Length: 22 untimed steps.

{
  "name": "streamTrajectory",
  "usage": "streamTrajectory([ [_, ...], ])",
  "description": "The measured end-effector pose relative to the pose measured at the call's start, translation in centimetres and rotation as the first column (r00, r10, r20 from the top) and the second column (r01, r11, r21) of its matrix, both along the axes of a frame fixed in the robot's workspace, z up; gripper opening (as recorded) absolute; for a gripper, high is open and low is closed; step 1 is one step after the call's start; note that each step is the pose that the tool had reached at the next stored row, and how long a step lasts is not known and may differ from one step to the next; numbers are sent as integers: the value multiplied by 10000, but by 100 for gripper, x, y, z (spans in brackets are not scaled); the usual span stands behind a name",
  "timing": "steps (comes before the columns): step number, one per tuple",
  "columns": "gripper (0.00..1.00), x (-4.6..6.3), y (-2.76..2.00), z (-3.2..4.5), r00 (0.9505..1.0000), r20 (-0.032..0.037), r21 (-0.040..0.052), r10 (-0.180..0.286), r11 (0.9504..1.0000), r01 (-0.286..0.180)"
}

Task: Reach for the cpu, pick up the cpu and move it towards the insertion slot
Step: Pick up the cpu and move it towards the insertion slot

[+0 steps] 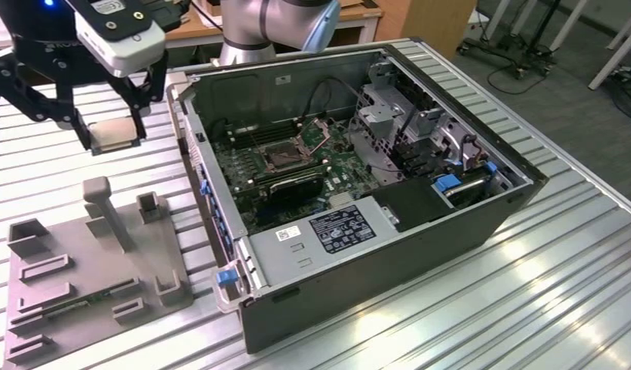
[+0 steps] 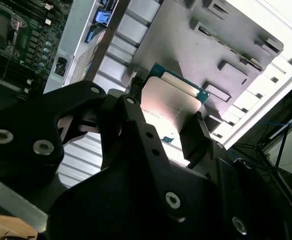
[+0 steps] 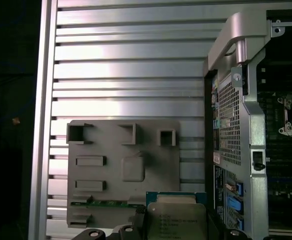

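Gripper [image 1: 117,132] at the exterior view's upper left hangs clamped on the cpu [image 1: 115,131], above the ribbed table [image 1: 562,293]; printed lines on the chip are too small to read.

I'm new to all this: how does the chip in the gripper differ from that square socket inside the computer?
The cpu is pale and silvery, held in the air by the gripper; the insertion slot is dark, framed in metal, fixed on the green motherboard. The cpu is outside the computer case, the slot inside. Both are square.
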<state>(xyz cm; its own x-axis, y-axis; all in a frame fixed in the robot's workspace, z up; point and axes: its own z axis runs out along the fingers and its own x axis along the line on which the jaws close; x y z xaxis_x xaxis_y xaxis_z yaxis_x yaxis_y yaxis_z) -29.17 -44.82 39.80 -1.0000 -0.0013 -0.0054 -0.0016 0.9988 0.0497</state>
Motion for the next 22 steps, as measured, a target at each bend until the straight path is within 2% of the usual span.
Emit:
streamTrajectory([
  [22, 54, 334, 0, 0, 10000, 0, -1, 0, 10000, 0],
])
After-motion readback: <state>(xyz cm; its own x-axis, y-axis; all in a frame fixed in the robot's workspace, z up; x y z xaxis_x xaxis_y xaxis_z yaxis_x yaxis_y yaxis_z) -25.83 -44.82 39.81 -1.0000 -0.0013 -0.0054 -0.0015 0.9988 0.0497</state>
